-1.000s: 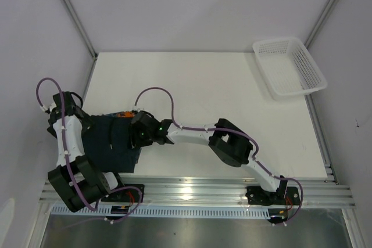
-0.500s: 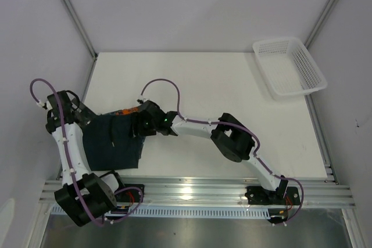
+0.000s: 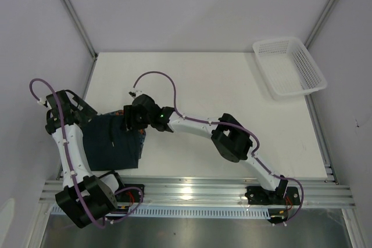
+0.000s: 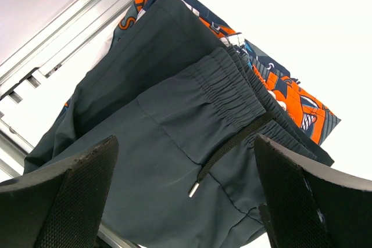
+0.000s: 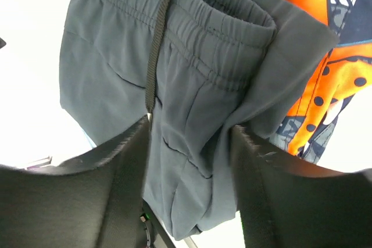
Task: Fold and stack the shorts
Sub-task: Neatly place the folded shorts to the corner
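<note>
I am looking down on a white table (image 3: 221, 97) with both arms reaching toward its 8 o'clock area, where the two pairs of shorts lie stacked near the front edge. The plain dark shorts (image 3: 110, 146) lie on top, folded into a rough rectangle. The printed shorts (image 4: 296, 100) lie underneath, and their orange, teal, white and navy pattern peeks out past the dark pair's edge, toward 2 o'clock in both wrist views. The print carries bits of lettering, but only fragments show and I cannot read any of it. In the left wrist view the dark pair's gathered elastic waistband (image 4: 226, 85) runs across the middle, and a black drawstring (image 4: 232, 143) ending in a small metal tip (image 4: 193, 189) trails toward 7 o'clock. The left gripper (image 4: 185, 143) hangs over the stack with its jaws spread wide and nothing between them. The right gripper (image 5: 189, 129) sits over the waistband end of the dark pair with its jaws partly apart; I cannot tell whether they touch the cloth. A white mesh basket (image 3: 285, 71) stands well apart at the table's 2 o'clock corner.
</note>
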